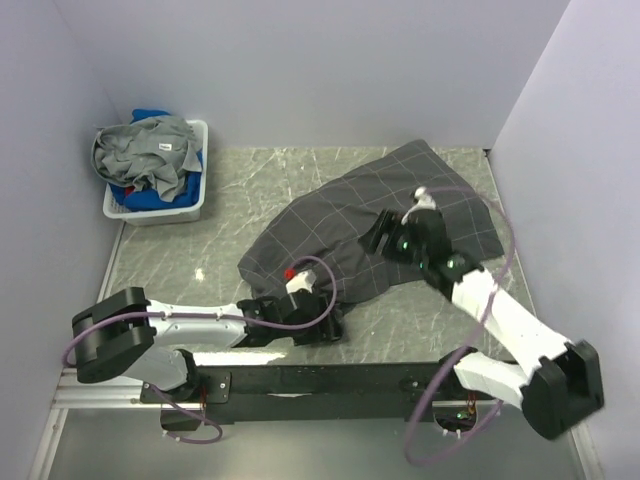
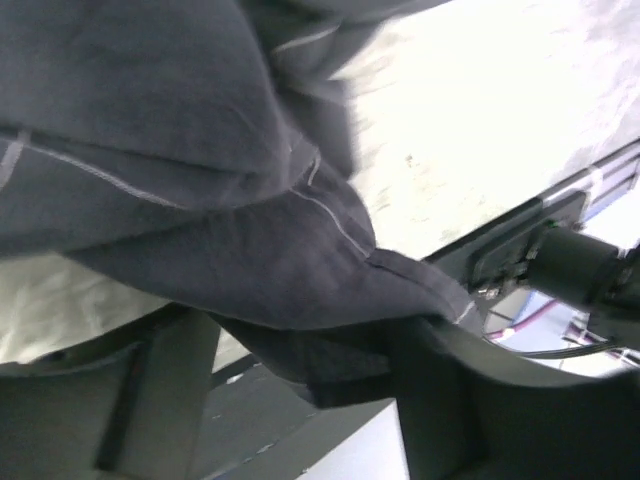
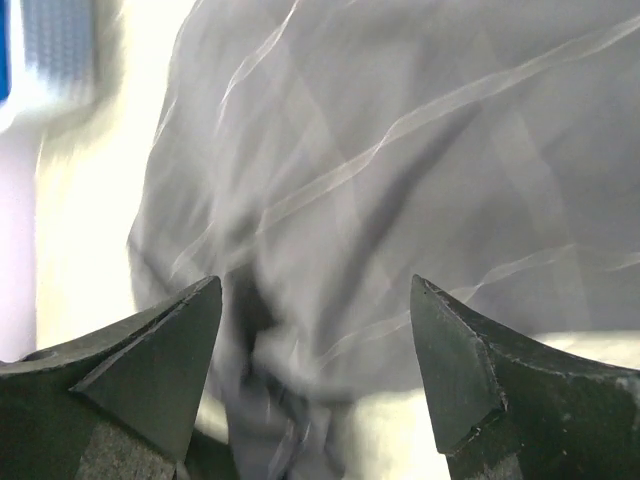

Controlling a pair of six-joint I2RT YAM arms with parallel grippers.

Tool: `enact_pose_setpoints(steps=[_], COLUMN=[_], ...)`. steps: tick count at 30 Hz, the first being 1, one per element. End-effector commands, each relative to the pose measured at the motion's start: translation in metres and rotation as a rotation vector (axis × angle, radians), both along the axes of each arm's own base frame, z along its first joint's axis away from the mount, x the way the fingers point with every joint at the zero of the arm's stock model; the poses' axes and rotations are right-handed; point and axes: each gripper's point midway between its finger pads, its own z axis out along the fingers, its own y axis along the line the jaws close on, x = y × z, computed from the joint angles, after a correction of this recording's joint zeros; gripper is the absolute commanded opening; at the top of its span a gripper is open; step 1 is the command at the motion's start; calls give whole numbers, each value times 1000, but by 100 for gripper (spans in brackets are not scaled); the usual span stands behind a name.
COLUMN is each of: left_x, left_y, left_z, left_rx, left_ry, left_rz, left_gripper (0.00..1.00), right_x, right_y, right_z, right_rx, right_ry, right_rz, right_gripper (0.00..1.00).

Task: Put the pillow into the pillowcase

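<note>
The dark grey pillowcase (image 1: 390,215) with thin light grid lines lies crumpled across the middle and right of the table. The pillow does not show in any view. My left gripper (image 1: 335,322) sits low at the pillowcase's near edge. In the left wrist view its fingers (image 2: 300,345) stand apart, with a fold of the pillowcase (image 2: 200,130) draped over and between them. My right gripper (image 1: 372,238) hovers over the middle of the pillowcase. It is open and empty in the right wrist view (image 3: 315,290), with the pillowcase (image 3: 400,130) below it.
A white basket (image 1: 195,205) heaped with grey and blue clothes stands at the back left. The black mounting rail (image 1: 320,380) runs along the near edge. Walls close in the left, back and right sides.
</note>
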Motion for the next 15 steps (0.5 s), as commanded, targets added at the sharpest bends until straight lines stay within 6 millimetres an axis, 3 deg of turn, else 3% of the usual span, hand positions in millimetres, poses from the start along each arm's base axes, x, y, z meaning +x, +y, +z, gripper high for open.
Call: enact_pose_setpoints(steps=[1, 3, 4, 6, 7, 9, 11, 12, 13, 14, 15], left_x=[13, 28, 34, 51, 54, 59, 63, 63, 65, 70, 73], left_y=[-7, 18, 29, 62, 71, 88, 98, 101, 104, 109, 112], left_z=[48, 48, 62, 58, 71, 71, 76, 73, 73, 70, 68], left_rx=[-32, -12, -45, -3, -29, -4, -7, 3, 7, 14, 19], left_ry=[-110, -95, -107, -103, -129, -136, -142, -136, -136, -130, -127], left_rz=[-59, 29, 72, 182, 208, 247, 277, 285, 299, 320, 332], left_gripper=[72, 70, 69, 66, 67, 68, 68, 68, 68, 66, 66], right_x=[-33, -44, -42, -41, -34, -15, 3, 28, 32, 41, 64], right_y=[3, -2, 1, -3, -6, -36, -55, -74, -83, -89, -95], right_z=[-43, -68, -72, -85, -92, -98, -106, -90, -103, -102, -82], right_rx=[18, 17, 43, 59, 68, 97, 89, 80, 41, 36, 38], right_ry=[59, 101, 100, 136, 153, 179, 199, 161, 216, 226, 186], right_rz=[-21, -37, -47, -58, -68, -156, -185, -243, -255, -267, -280], right_gripper=[82, 83, 85, 89, 89, 89, 89, 89, 89, 88, 87])
